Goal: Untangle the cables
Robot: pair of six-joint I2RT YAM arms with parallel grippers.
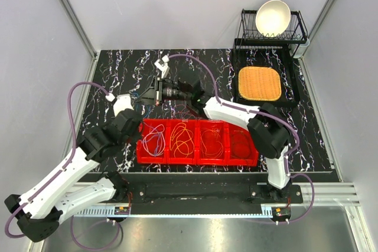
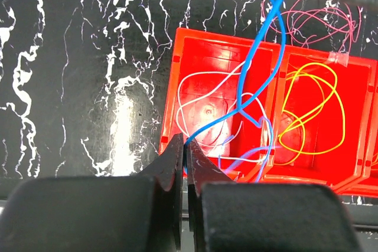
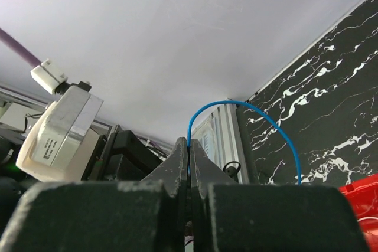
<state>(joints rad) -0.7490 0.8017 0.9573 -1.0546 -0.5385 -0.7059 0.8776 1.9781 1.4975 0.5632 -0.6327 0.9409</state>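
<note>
Left gripper [image 2: 184, 150] and right gripper [image 3: 189, 146] each clench the blue cable [image 2: 240, 92], hanging slack by the back left corner of the bin [image 1: 198, 162]. Other cables lie sorted in compartments. The pink tangle [image 2: 319, 22], upper right, is not yet sorted.

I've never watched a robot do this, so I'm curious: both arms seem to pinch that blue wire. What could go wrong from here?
1. The blue cable crosses the white cables in the end compartment of the red bin; lifting it may drag them out too.
2. The left gripper and right gripper each pinch it at the very tips of their jaws, so a firm pull might let it slip free.
</note>
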